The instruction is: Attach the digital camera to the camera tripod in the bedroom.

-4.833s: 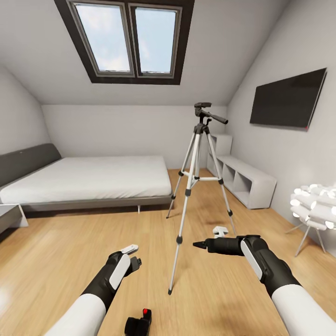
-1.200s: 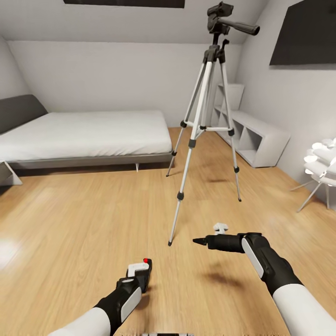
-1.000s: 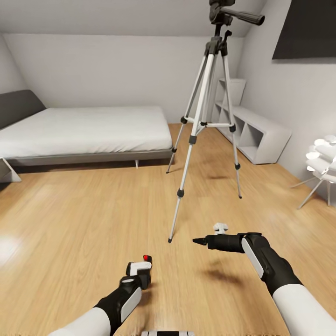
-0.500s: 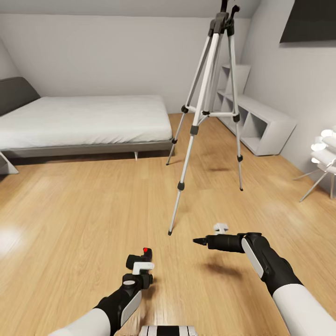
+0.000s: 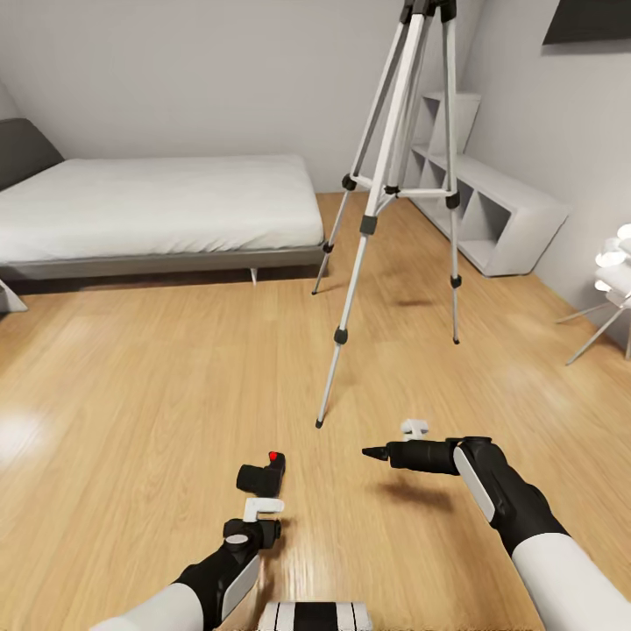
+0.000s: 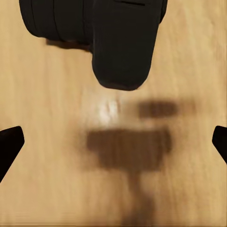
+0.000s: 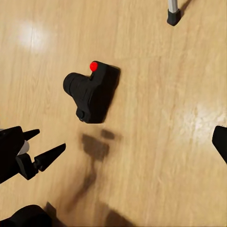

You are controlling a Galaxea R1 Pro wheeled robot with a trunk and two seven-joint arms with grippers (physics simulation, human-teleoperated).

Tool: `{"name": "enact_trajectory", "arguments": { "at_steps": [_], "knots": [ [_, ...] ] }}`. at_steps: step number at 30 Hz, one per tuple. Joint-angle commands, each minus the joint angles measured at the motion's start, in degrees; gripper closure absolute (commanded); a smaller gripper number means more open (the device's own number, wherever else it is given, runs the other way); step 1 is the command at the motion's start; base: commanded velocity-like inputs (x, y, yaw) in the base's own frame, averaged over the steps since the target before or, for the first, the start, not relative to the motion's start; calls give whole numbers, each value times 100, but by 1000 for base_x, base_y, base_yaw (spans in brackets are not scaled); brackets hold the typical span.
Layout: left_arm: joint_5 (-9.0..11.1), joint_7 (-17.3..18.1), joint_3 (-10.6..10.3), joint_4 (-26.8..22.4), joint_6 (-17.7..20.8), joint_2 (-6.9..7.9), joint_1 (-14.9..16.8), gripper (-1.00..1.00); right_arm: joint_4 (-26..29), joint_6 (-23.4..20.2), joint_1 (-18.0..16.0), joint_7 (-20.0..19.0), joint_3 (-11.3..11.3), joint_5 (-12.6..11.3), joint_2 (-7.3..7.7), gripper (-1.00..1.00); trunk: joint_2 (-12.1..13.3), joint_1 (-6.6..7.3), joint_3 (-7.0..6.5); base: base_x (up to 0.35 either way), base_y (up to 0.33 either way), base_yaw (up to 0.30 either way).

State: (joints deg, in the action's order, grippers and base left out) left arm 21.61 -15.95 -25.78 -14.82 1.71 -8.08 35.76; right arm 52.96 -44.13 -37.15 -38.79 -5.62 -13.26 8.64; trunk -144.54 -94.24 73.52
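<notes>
The digital camera (image 5: pixel 261 478), small and black with a red dot on top, lies on the wood floor; the left wrist view shows the digital camera (image 6: pixel 94 33) close up. My left gripper (image 5: pixel 259 517) hovers just short of it, open and holding nothing, its fingertips (image 6: pixel 9 144) spread wide. The right gripper (image 5: pixel 393 441) hangs open to the camera's right, above the floor. Its wrist view looks down on the digital camera (image 7: pixel 92 92) and one tripod foot (image 7: pixel 173 16). The camera tripod (image 5: pixel 364 223) stands beyond, silver legs spread; its head is cut off above.
A white bed (image 5: pixel 158 206) stands at the back left. A low white shelf unit (image 5: pixel 499 210) runs along the right wall, with a white lamp (image 5: pixel 613 272) on thin legs beside it. The nearest tripod foot (image 5: pixel 320 423) rests just ahead of the camera.
The head view has tilted down, so the tripod head slid out of sight. My left gripper drew back from over the camera, which now lies just beyond its fingers. The right arm held still.
</notes>
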Motion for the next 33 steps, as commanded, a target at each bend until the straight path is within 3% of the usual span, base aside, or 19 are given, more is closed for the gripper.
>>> {"name": "enact_trajectory", "arguments": {
  "at_steps": [1,18,27,33],
  "knots": [
    [37,-40,-49,-7,17,4,2,-100,4,-35,-3,9,-12,-35,5,-100,-3,-1,27,0,0,0],
    [28,-72,-58,-17,3,9,2,-100,4,-35,-9,-2,-9,-36,13,-100,-26,-45,404,0,0,0],
    [-80,-95,-61,-142,-3,9,1,-100,4,-35,-4,18,-17,-30,-2,-100,-38,-68,603,0,0,0],
    [-89,-100,-67,-308,2,5,3,-100,4,-27,-5,17,-11,-34,1,-100,-38,-68,603,0,0,0]
  ]
}}
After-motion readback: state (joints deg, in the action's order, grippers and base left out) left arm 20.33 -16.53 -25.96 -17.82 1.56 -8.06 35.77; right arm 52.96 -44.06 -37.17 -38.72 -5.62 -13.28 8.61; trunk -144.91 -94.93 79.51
